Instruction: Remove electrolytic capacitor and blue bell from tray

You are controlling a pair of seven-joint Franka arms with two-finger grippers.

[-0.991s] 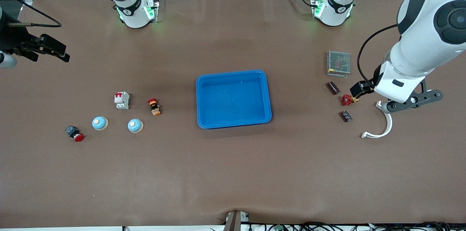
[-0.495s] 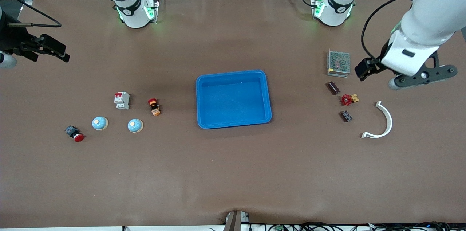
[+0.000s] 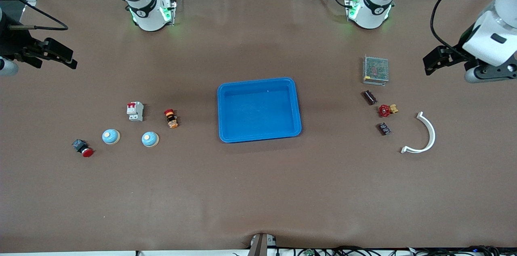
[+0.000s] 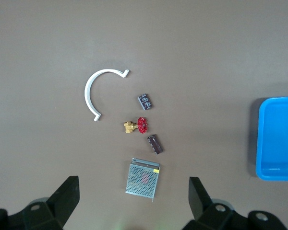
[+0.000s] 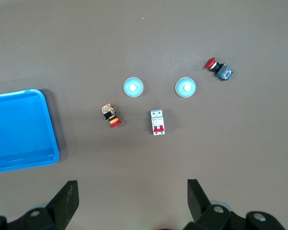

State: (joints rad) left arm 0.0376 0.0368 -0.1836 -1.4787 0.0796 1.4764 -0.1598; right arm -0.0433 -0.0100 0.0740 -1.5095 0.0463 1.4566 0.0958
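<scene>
Black fingers [image 4: 65,201] of my left gripper [image 4: 134,203] stand wide apart, empty, high over the table's left-arm end. My right gripper [image 5: 132,203] waits equally wide and empty above its own end. Bare brown mat surrounds the blue tray [image 3: 259,82]. Small dark capacitors [image 3: 368,97] lie near a mesh box [image 3: 375,69]; round pale-blue bells [image 3: 150,139] sit toward the right arm's end.

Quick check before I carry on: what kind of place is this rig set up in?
Most likely a robotics lab or test bench rather than a working factory: two arm bases bolted along a brown-covered table, a single blue tray in the middle, and loose electrical parts such as a circuit breaker laid out for sorting.
</scene>
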